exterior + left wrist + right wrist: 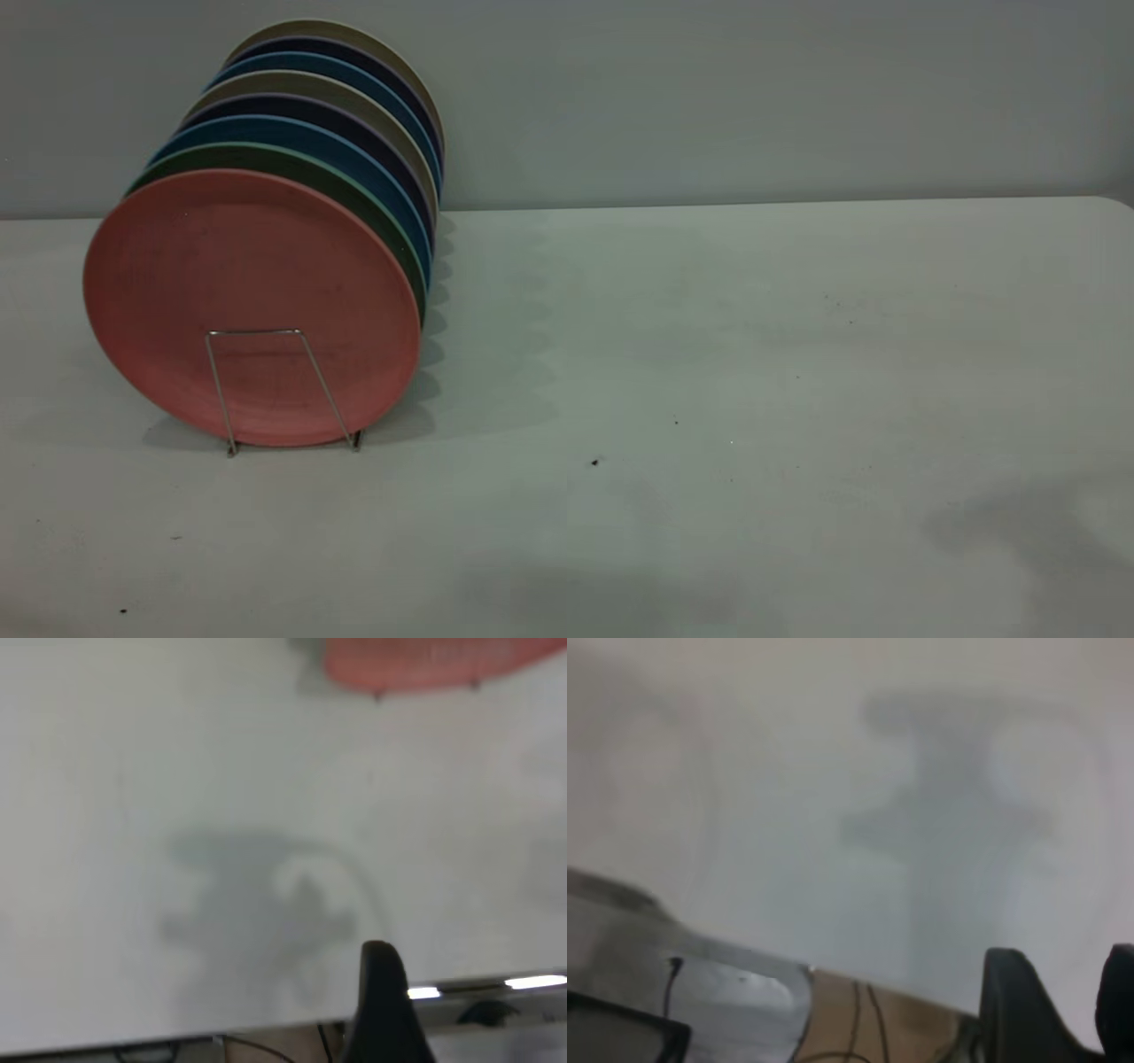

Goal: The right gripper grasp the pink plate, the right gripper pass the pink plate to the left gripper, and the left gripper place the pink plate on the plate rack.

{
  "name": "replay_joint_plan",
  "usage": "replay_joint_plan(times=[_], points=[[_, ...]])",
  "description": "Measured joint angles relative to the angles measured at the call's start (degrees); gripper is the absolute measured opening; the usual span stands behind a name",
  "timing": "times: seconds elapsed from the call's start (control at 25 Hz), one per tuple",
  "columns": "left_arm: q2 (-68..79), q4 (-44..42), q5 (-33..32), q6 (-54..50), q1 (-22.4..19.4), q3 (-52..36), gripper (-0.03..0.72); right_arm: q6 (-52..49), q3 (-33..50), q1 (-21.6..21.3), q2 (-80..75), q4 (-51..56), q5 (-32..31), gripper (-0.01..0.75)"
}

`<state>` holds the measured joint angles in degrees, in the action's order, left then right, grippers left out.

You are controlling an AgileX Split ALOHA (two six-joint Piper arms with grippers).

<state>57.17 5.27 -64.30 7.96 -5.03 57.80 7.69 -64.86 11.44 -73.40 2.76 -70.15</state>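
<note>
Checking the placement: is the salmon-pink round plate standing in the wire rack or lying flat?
Standing on edge: the salmon-pink round plate sits in the silver wire rack, leaning against the plates behind.

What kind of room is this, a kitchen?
Probably not a kitchen, more likely a robot test lab: a bare white table against a plain wall, one plate rack full of coloured plates with the pink plate in front, and loose cables beyond the table's edge.

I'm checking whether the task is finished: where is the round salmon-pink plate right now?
In the exterior view, the salmon-pink plate stands upright at the table's left, frontmost in the thin silver wire rack, just ahead of a dark green plate.
</note>
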Motion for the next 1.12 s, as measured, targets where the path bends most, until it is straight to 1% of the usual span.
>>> replay_joint_plan(times=[0.16,0.28,0.48,0.6,0.76,0.96,1.12], points=[[-9.8,-0.1,2.4,0.3,0.0,-9.9,0.54,0.0,8.6,0.0,11.0,1.6,0.2,0.237],[-17.0,0.0,2.8,0.5,0.0,-16.3,0.527,0.0,15.6,0.0,19.1,1.8,0.2,0.237],[-29.5,0.0,2.3,0.5,0.0,-23.9,0.492,0.7,24.9,0.0,31.2,1.8,0.0,0.237],[-36.8,0.5,0.8,0.5,0.0,-26.8,0.482,1.3,30.3,0.0,38.6,1.8,-0.2,0.237],[-45.7,1.9,-1.7,0.2,0.0,-28.8,0.478,1.3,35.1,0.0,48.5,1.8,0.3,0.237],[-54.1,2.6,-0.9,0.1,0.0,-29.8,0.477,1.4,37.0,0.0,57.4,3.7,4.3,0.238],[-55.6,2.6,-0.9,0.1,0.0,-29.9,0.475,1.4,37.6,0.0,59.1,4.2,5.1,0.238]])
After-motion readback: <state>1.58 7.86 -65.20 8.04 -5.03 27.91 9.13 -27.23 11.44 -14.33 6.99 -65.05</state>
